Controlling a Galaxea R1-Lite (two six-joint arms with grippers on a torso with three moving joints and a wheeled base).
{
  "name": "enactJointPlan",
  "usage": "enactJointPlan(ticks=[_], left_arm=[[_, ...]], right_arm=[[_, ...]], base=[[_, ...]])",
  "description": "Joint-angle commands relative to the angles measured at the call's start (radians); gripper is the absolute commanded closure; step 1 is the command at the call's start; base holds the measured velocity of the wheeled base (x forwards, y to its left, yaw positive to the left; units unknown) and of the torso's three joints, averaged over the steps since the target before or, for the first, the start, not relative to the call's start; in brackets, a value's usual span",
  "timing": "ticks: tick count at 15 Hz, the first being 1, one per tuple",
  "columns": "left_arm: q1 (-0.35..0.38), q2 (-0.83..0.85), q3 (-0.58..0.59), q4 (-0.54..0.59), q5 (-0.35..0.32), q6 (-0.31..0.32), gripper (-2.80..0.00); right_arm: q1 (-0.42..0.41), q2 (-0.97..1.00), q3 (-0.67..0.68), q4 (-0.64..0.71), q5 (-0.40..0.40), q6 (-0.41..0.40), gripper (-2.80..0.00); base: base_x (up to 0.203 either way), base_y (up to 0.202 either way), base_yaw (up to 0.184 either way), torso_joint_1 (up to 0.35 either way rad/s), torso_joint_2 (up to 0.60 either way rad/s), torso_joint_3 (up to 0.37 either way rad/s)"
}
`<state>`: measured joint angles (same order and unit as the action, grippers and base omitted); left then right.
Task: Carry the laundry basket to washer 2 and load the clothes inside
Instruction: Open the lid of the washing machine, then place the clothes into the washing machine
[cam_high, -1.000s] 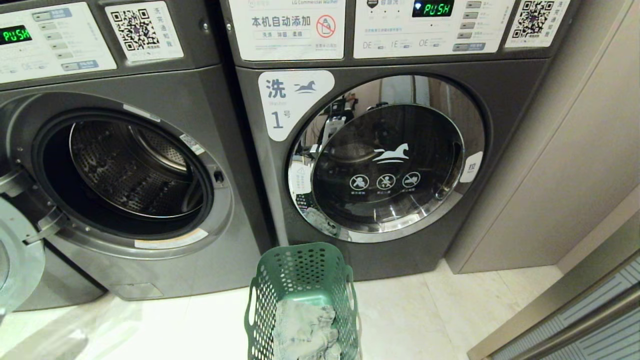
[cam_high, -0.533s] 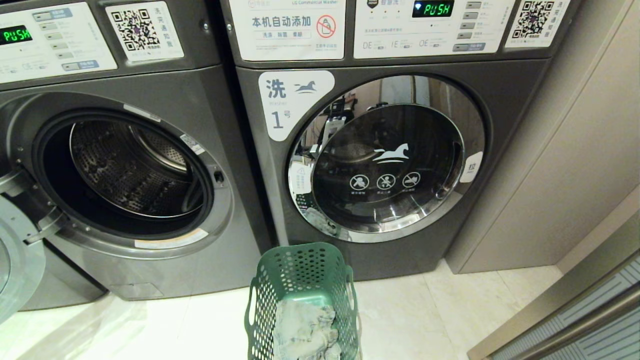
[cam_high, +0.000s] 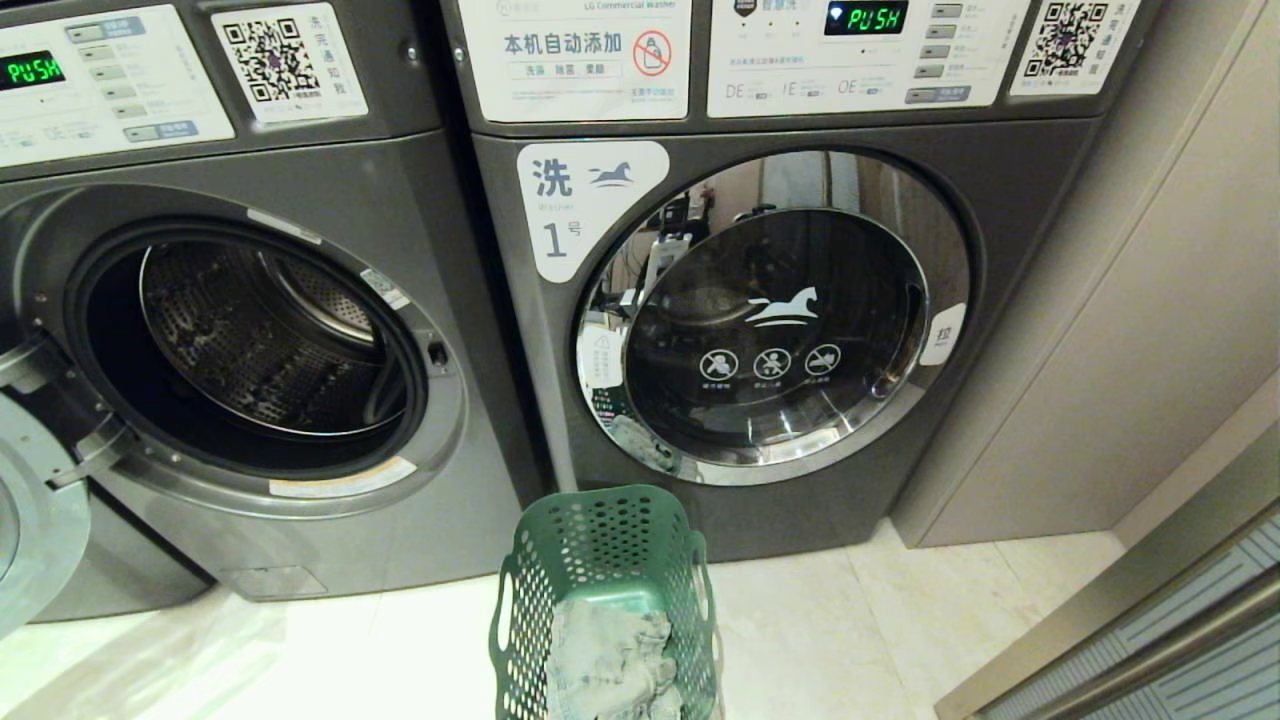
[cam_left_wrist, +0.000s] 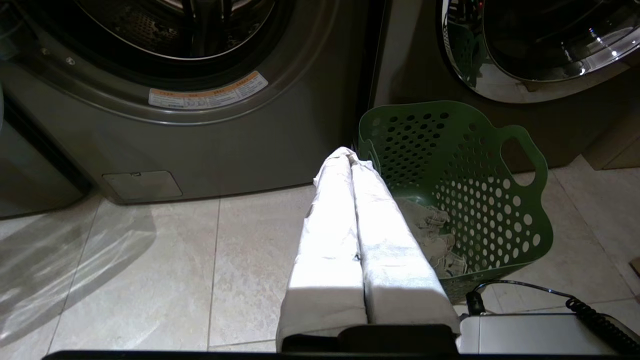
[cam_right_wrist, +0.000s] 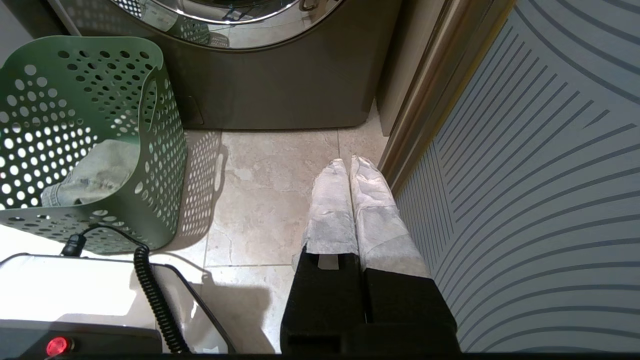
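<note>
The green laundry basket (cam_high: 605, 600) stands on the pale tiled floor (cam_high: 820, 640), in front of the gap between two dark grey front-loading washers and nearer the one labelled "1" (cam_high: 790, 300). The grey-beige denim clothes (cam_high: 610, 660) lie crumpled in the bottom of the basket. The washer to the left (cam_high: 260, 340) has its door (cam_high: 35, 510) swung open, baring the steel drum (cam_high: 260, 340); its number label is out of sight, so I cannot tell whether it is washer 2. The washer labelled "1" has its chrome-rimmed glass door shut. Both panels show a green "PUSH" display (cam_high: 865, 17).

The left gripper (cam_left_wrist: 349, 155) hangs low above the floor, just beside the basket's near wall, its cloth-wrapped fingers (cam_left_wrist: 330, 220) pressed together and holding nothing. The right gripper (cam_right_wrist: 348, 162) hangs over the floor between the basket and a striped wall panel (cam_right_wrist: 540, 175), its fingers likewise together and empty. A coiled black cable (cam_right_wrist: 150, 290) runs over the robot's white base near the basket.
</note>
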<state>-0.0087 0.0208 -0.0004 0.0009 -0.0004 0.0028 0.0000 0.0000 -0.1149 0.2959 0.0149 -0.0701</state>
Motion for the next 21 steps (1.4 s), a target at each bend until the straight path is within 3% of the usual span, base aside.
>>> enactJointPlan(ticks=[1,13,21], left_arm=[[0.001,-0.019,0.000,-0.001,0.001,-0.001,0.00],[0.001,-0.019,0.000,0.002,0.002,0.003,0.00],[0.001,-0.019,0.000,0.002,0.002,0.002,0.00]], right_arm=[[0.000,0.002,-0.001,0.002,0.000,0.000,0.00],[0.000,0.002,0.000,0.002,0.002,-0.002,0.00],[0.000,0.002,0.000,0.002,0.001,-0.002,0.00]], base=[[0.000,0.000,0.000,0.000,0.00,0.000],[0.000,0.005,0.000,0.000,0.00,0.001],[0.000,0.183,-0.001,0.000,0.00,0.001]])
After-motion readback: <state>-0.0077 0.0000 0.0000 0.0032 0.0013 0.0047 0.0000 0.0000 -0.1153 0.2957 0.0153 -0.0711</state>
